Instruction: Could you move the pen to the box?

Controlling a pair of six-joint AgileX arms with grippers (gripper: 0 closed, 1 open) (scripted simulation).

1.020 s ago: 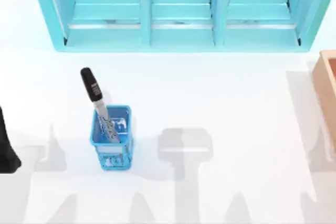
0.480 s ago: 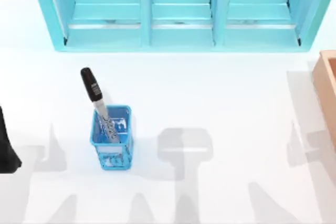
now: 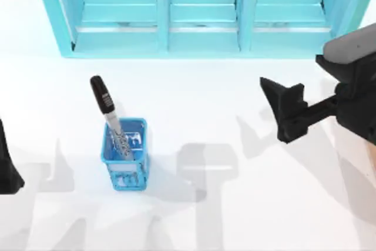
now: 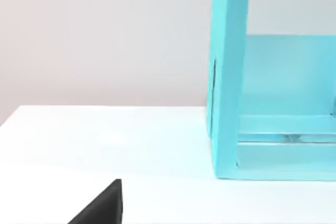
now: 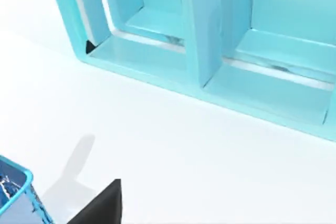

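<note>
Your right gripper hangs over the table toward its right edge, fingers spread wide and holding nothing. The pen stands tilted in the blue mesh cup at the left half of the table, black cap up. Your left arm sits parked at the left edge. The cyan shelf unit spans the far edge.
</note>
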